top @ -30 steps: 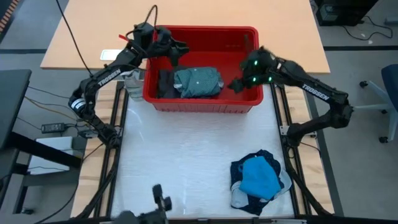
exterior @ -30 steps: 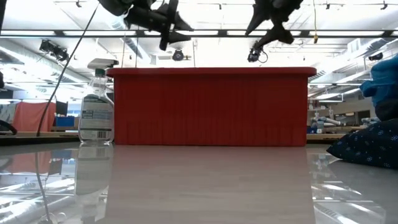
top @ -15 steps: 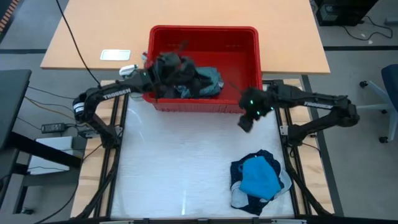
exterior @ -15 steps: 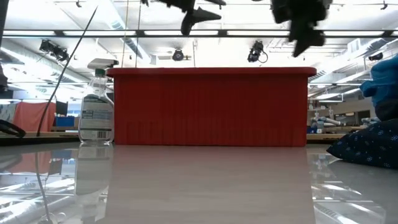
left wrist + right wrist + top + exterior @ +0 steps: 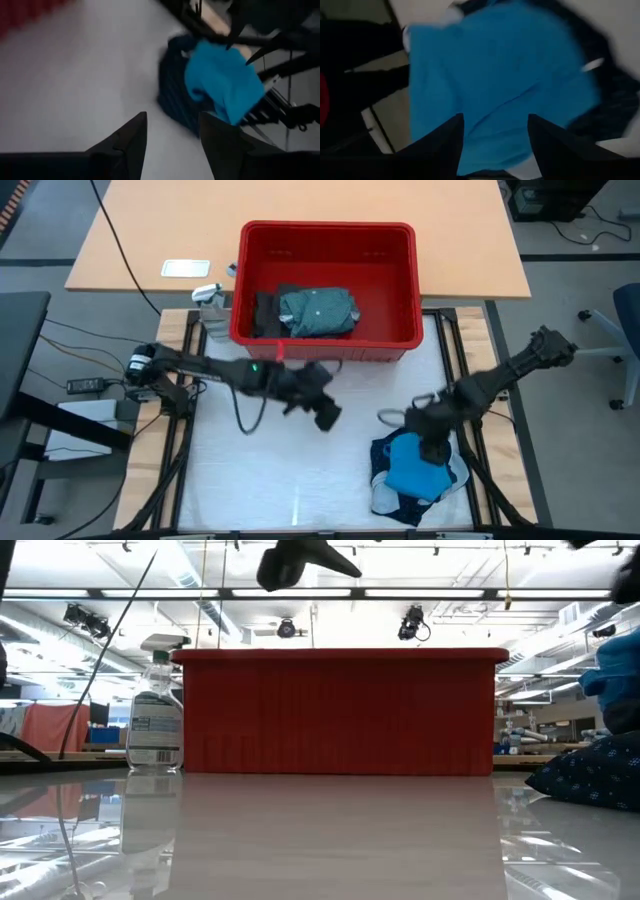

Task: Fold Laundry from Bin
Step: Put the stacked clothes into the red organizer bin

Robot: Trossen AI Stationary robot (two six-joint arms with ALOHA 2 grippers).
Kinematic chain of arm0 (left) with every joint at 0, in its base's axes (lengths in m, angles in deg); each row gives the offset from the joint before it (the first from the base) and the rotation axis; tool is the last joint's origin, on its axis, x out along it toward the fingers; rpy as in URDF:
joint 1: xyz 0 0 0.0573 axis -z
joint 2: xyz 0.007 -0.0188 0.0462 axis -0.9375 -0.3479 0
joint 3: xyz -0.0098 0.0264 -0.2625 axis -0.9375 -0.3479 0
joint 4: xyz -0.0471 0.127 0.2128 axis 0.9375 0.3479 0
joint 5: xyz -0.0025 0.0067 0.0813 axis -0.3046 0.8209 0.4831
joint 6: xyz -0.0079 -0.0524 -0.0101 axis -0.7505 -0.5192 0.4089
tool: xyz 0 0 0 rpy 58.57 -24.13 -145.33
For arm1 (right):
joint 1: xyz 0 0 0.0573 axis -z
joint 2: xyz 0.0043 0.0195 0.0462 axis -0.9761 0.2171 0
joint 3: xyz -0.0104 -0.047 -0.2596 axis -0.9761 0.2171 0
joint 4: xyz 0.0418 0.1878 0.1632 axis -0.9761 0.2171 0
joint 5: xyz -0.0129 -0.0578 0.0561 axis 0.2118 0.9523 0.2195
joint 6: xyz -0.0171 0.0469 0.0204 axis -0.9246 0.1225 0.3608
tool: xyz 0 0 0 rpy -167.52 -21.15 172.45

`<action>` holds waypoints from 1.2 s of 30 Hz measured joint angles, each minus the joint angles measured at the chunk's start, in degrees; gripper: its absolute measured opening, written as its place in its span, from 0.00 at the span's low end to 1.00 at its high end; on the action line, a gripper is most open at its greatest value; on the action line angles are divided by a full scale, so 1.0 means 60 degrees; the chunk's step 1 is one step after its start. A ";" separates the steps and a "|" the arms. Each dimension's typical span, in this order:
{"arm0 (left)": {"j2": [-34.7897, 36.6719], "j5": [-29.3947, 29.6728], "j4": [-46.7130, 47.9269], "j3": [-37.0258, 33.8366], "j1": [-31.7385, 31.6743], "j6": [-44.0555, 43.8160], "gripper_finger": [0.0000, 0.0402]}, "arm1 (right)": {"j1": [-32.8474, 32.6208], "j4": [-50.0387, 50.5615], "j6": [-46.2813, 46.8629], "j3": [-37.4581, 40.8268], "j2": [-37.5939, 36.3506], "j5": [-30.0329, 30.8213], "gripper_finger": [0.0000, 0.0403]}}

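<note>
Both arms have been swung out of the bin (image 5: 325, 340) since the earlier frames, where they hung over its left and right walls, and nothing has been carried out with them. Inside the bin the teal-green dotted T-shirt (image 5: 318, 311) is seen lying bunched beside a dark grey piece (image 5: 265, 314), as it lay before. A second heap of laundry is found on the white table top (image 5: 270, 470), toward its front right corner: a bright blue piece (image 5: 417, 466) on top, a navy dotted one (image 5: 384, 454) beneath it, and a white edge at the front.

That heap is now hovered over by the right gripper (image 5: 432, 448), whose fingers (image 5: 440, 145) are seen spread apart and empty with blue cloth filling the gap. The left gripper (image 5: 324, 414) is held above bare table between bin and heap, pointed at the heap, its fingers (image 5: 125, 142) likewise parted around nothing.

The step in hand is judged to be the shifting of the heap for folding. A shift of the whole heap left to the middle of the table is called for next, with a gripper at each side.
</note>
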 joint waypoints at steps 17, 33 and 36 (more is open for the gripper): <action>-0.0385 0.0908 0.3670 -0.0014 0.2046 -0.3283 0.45 | -0.0724 -0.7290 0.2857 0.3331 0.2682 0.1223 0.56; 0.1446 0.0488 -0.0899 -0.4952 0.2168 -0.5199 0.49 | 0.2208 -0.9052 0.0694 0.1350 0.2786 0.2235 0.58; 0.1721 0.0525 -0.1816 -0.5713 0.2046 -0.5450 0.56 | 0.2306 -0.7736 0.0707 0.1362 0.2077 0.2182 0.62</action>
